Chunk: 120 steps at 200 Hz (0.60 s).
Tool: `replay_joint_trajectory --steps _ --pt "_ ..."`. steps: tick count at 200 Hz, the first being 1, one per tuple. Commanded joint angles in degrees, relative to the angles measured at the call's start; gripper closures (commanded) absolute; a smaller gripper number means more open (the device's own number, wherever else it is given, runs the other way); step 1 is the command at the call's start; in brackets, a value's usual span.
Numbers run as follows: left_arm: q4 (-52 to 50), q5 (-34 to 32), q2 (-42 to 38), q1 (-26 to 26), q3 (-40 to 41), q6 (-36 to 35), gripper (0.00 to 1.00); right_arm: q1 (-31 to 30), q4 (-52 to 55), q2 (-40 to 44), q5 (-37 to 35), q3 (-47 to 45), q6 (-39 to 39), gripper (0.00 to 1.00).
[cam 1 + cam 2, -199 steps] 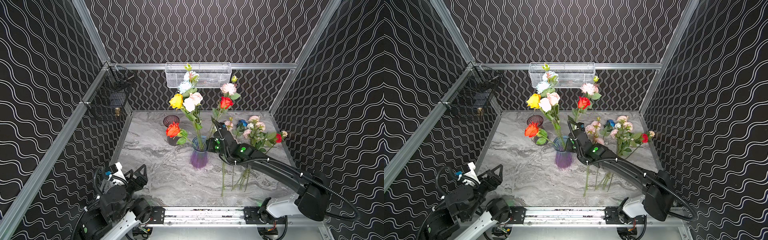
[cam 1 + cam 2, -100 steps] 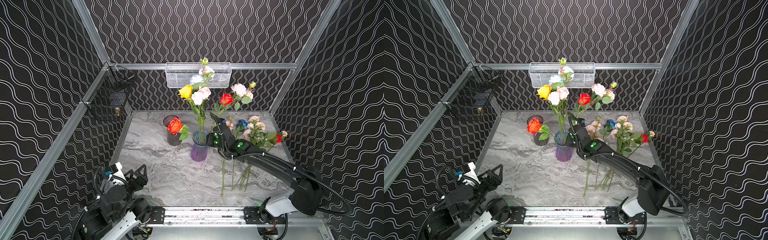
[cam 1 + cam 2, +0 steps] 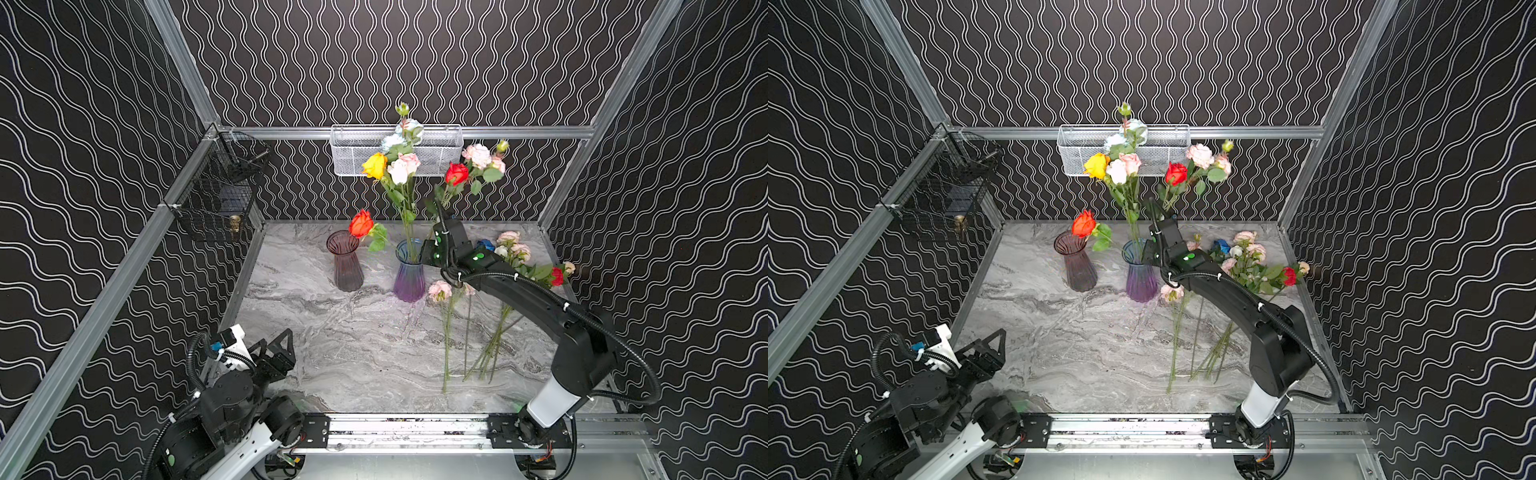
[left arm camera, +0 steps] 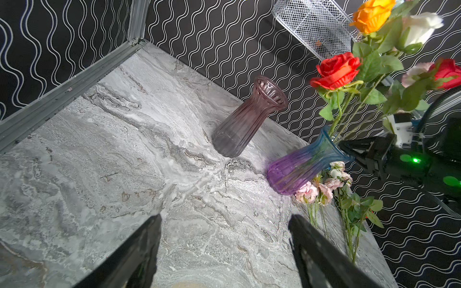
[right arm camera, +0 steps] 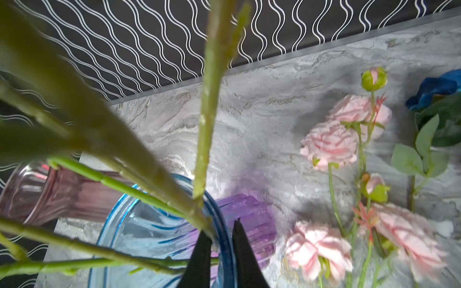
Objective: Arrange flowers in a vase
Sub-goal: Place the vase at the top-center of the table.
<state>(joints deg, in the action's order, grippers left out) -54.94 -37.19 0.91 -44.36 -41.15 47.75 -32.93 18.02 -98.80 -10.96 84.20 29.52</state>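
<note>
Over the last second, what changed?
The right gripper, fingers clamped on the rim of the blue-and-purple glass vase, moved it and its flowers toward the back wall, beside the dark pink glass vase. That vase, the left gripper and the loose flowers stayed put.

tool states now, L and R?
Left tool: open, empty.
Right tool: closed on the blue-purple vase at its rim; flower stems crowd the same spot, can't tell if they're pinched too.

The right vase (image 3: 409, 276) holds flowers (image 3: 398, 172), left vase (image 3: 347, 266) beside it, loose flowers (image 3: 513, 253) further right.
</note>
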Motion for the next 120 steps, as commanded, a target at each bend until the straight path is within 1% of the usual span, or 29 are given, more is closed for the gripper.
replay_joint_trajectory --steps 1,32,48,76,82,95,109,120 --pt "1.2 -0.6 -0.1 0.1 0.1 -0.6 0.16 2.0 3.2 -3.5 -0.5 4.3 -4.1 0.95" --pt "0.2 -1.6 -0.1 0.0 -0.5 0.1 0.16 4.2 6.0 -9.5 2.2 11.5 -5.5 0.96" --pt "0.0 -1.8 -0.1 0.1 -0.5 0.1 0.16 4.4 6.2 -12.2 2.9 13.2 -6.1 0.96" --pt "0.3 -1.5 -0.1 0.1 -0.4 0.1 0.16 5.1 6.8 -14.3 4.9 16.0 -6.4 0.94" --pt "0.5 -1.3 -0.1 0.0 -0.3 -0.2 0.16 5.2 7.0 -14.6 4.9 16.5 -7.0 0.92" --pt "0.7 -1.0 -0.1 0.1 -0.3 -0.4 0.16 5.2 7.1 -14.5 5.5 16.5 -7.8 0.84" --pt "0.8 -0.9 -0.1 0.1 -0.3 -0.4 0.16 5.3 6.6 -13.8 6.7 15.5 -8.1 0.83" --pt "0.9 -0.8 -0.1 0.1 -0.2 -0.4 0.16 5.3 6.9 -13.5 6.6 15.4 -8.2 0.78"
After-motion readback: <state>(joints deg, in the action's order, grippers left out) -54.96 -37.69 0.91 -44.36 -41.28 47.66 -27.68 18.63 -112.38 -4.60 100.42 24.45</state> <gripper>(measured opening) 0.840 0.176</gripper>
